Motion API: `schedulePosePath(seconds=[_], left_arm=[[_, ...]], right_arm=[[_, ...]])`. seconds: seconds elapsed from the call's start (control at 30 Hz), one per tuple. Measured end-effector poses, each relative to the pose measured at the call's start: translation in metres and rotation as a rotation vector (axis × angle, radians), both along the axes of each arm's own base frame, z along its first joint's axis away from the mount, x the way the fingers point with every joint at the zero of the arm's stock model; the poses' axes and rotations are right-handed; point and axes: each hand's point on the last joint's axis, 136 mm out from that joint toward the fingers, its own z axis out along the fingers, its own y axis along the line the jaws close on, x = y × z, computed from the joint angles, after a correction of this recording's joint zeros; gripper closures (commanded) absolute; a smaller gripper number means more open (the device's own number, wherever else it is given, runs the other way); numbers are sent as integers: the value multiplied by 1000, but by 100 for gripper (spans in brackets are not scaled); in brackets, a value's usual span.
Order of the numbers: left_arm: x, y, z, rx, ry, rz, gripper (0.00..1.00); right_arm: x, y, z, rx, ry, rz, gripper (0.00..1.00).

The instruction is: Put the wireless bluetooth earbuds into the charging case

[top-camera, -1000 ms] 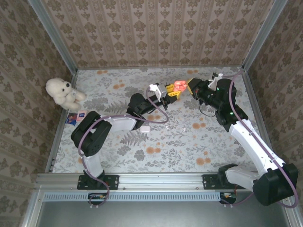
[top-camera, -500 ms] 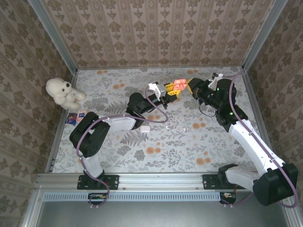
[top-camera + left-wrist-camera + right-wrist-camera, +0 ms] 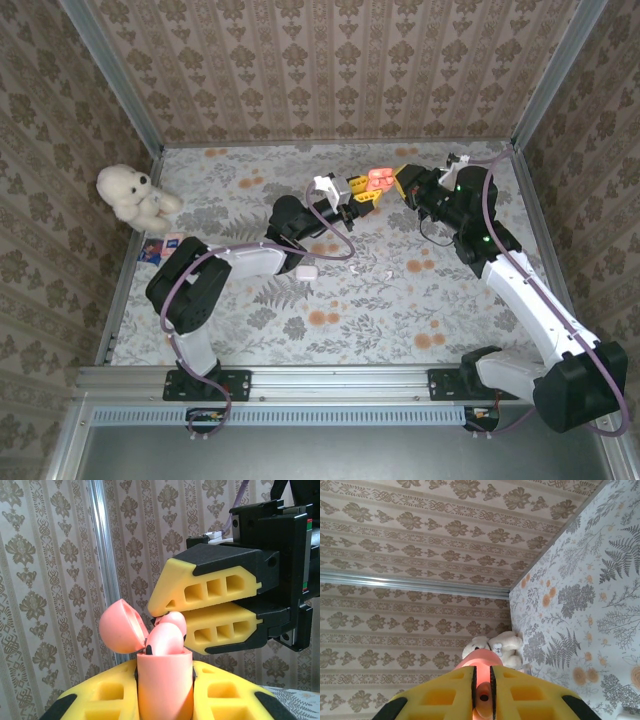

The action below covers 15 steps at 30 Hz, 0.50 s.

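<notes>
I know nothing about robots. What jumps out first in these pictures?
At the far middle of the table, the left gripper holds up an open orange-red charging case, while the right gripper pinches an orange-red earbud right at its mouth. A white teddy bear sits in the far left corner.

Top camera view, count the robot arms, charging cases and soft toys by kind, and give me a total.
Robot arms: 2 (left arm, right arm)
Charging cases: 2 (pink case, white case)
Soft toys: 1 (white bear)
Total: 5
</notes>
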Motion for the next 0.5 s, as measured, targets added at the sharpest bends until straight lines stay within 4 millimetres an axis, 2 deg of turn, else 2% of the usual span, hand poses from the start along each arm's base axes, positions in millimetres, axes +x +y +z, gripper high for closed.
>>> schedulePosePath(seconds=[0.27, 0.5], left_arm=[[-4, 1, 3, -1, -6, -10, 100], [-9, 4, 12, -12, -23, -21, 100]], right_arm=[[2, -4, -2, -9, 3, -23, 82], [4, -10, -12, -29, 40, -57, 82]])
